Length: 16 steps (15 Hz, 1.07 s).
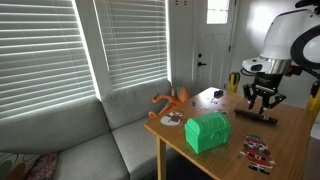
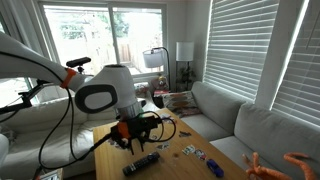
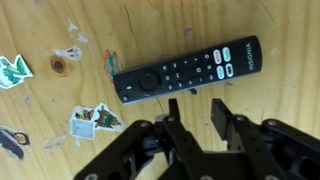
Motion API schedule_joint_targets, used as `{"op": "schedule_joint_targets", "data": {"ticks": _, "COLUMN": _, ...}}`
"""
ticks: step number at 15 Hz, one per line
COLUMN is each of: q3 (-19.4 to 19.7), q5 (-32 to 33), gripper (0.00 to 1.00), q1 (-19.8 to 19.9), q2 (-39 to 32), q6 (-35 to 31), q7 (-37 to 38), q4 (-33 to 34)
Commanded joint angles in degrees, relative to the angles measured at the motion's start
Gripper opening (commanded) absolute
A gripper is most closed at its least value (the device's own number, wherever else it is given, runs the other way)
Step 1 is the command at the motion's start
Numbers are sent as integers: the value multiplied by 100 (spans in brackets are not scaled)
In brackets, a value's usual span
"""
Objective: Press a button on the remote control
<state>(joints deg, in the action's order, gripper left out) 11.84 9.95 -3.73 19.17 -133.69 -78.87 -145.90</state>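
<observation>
The remote control (image 3: 185, 70) is a slim black bar with round and coloured buttons, lying flat on the wooden table (image 3: 270, 95). In the wrist view it lies just beyond my fingertips. My gripper (image 3: 196, 103) is open and empty, hovering above the table beside the remote and not touching it. In both exterior views the gripper (image 1: 262, 100) (image 2: 133, 140) points down a little above the remote (image 1: 256, 116) (image 2: 141, 164).
A green chest-shaped box (image 1: 208, 131) stands near the table's front edge. An orange tentacled toy (image 1: 172, 100) lies at the corner. A red-and-white patterned item (image 1: 258, 152) and small stickers (image 3: 95, 120) lie on the wood. A grey sofa (image 1: 90, 140) is beside the table.
</observation>
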Motion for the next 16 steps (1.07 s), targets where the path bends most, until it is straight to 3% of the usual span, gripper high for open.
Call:
{"op": "schedule_joint_targets", "data": {"ticks": 1, "q3": 189, "q5": -492, "gripper": 10, "q1": 45, "q2": 174, "q6": -227, "q7": -863, "q4": -158}}
{"op": "schedule_joint_targets", "data": {"ticks": 2, "q3": 214, "q5": -553, "gripper": 2, "q1": 67, "q2": 163, "q6": -202, "q7": -1004, "q4": -134}}
{"op": "schedule_joint_targets", "data": {"ticks": 3, "q3": 274, "q5": -678, "gripper": 1, "q1": 64, "q2": 119, "q6": -187, "q7": -1217, "q4": -98}}
{"op": "schedule_joint_targets", "data": {"ticks": 10, "q3": 501, "q5": -1474, "gripper": 0, "q1": 65, "q2": 14, "q6": -128, "q7": -2402, "q4": -51}}
{"op": "schedule_joint_targets", "data": {"ticks": 16, "q3": 498, "q5": -1819, "gripper": 0, "q1": 156, "q2": -150, "q6": -67, "q7": -2816, "q4": 20}}
